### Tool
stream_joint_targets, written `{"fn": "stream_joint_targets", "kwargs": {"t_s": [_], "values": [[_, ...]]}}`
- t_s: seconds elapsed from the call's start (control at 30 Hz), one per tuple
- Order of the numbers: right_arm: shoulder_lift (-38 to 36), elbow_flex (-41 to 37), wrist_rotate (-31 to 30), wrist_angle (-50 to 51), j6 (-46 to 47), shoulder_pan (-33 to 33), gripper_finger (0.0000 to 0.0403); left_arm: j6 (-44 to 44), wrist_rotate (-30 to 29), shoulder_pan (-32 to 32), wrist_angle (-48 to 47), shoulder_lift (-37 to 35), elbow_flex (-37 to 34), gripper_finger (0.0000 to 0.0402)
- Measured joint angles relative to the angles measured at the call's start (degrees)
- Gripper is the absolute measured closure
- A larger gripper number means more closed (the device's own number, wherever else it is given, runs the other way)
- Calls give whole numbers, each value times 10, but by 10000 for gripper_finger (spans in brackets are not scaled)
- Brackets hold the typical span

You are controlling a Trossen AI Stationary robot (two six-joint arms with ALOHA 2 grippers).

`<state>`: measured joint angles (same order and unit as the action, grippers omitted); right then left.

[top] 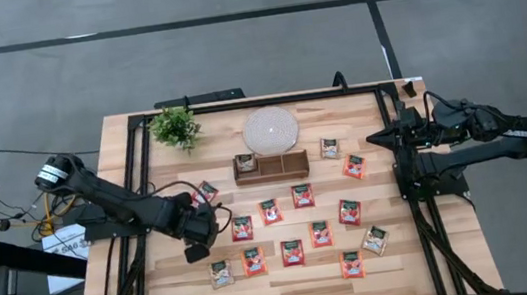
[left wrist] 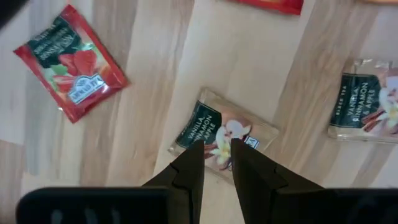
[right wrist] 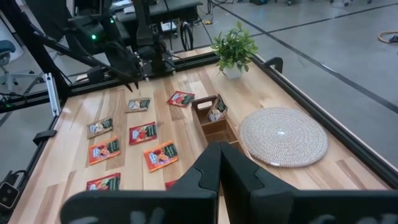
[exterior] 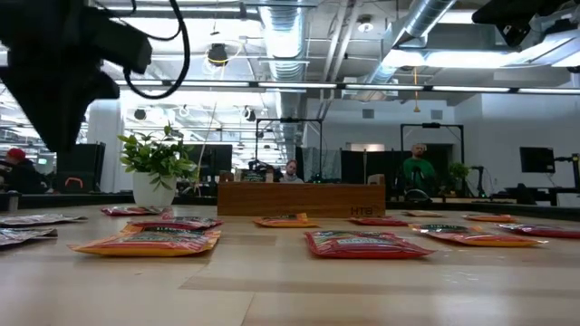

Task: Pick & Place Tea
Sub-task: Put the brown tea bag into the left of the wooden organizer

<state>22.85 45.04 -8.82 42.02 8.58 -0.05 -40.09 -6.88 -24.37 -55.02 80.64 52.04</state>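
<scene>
Several flat tea sachets lie scattered on the wooden table (top: pixel 291 285), most of them red-orange (top: pixel 293 253) and a few beige. My left gripper (left wrist: pixel 216 149) points straight down, open by a narrow gap. It hovers above a beige sachet (left wrist: pixel 208 124) that lies flat near the table's left side (right wrist: pixel 138 104). In the high view the gripper (top: pixel 198 244) hides this sachet. A red sachet (left wrist: pixel 68 62) and another beige one (left wrist: pixel 367 99) lie to either side of it. My right gripper (right wrist: pixel 219 158) is shut and empty, held high at the table's right edge (top: pixel 375 139).
A brown wooden tray (top: pixel 272 176) stands at the centre back with one sachet (top: pixel 245 163) upright in its left compartment. Behind it lies a round white woven disc (top: pixel 271 129). A small potted plant (top: pixel 176 128) stands at the back left. Black rails run along the table's sides.
</scene>
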Motion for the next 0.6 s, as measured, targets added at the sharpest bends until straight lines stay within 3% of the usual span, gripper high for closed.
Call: {"fn": "stream_joint_targets", "kwargs": {"t_s": [0.2,0.6], "values": [[0,0,0,0,0,0,403,5,-3,4,63,0,-48,330],[0,0,0,0,0,0,403,73,-28,14,70,0,-61,330]]}}
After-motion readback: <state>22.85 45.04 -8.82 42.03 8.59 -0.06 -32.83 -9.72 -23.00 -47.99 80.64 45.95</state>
